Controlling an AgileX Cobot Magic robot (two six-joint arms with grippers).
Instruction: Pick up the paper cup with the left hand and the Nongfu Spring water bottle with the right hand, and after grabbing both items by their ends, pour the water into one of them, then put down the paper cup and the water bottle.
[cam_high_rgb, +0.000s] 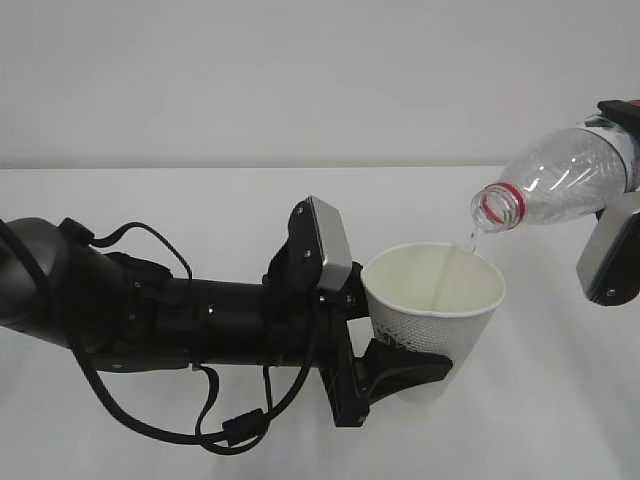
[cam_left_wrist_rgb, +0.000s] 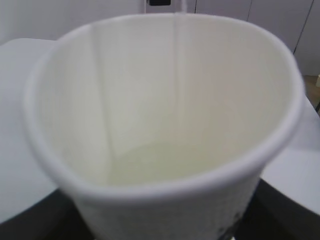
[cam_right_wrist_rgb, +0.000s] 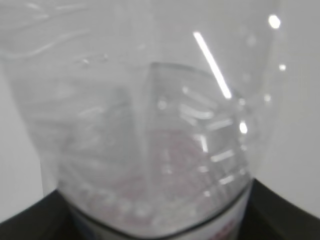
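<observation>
My left gripper (cam_high_rgb: 425, 350) is shut on the lower part of the white paper cup (cam_high_rgb: 435, 300) and holds it upright above the table. The cup fills the left wrist view, cream inside (cam_left_wrist_rgb: 170, 100), with a little water (cam_left_wrist_rgb: 165, 162) in the bottom and a dark finger (cam_left_wrist_rgb: 287, 215) beside it. The Nongfu Spring water bottle (cam_high_rgb: 565, 175) is tilted, its red-ringed mouth (cam_high_rgb: 498, 207) just over the cup's rim. A thin stream of water (cam_high_rgb: 468, 240) falls into the cup. My right gripper (cam_high_rgb: 625, 165) is shut on the bottle's body at the right edge. The clear bottle (cam_right_wrist_rgb: 150, 115) fills the right wrist view.
The white table (cam_high_rgb: 200, 200) runs under both arms, with a plain white wall behind it. The left arm's black body and looping cables (cam_high_rgb: 200, 330) stretch across the lower left. A grey plate of the right gripper (cam_high_rgb: 610, 255) hangs at the right edge.
</observation>
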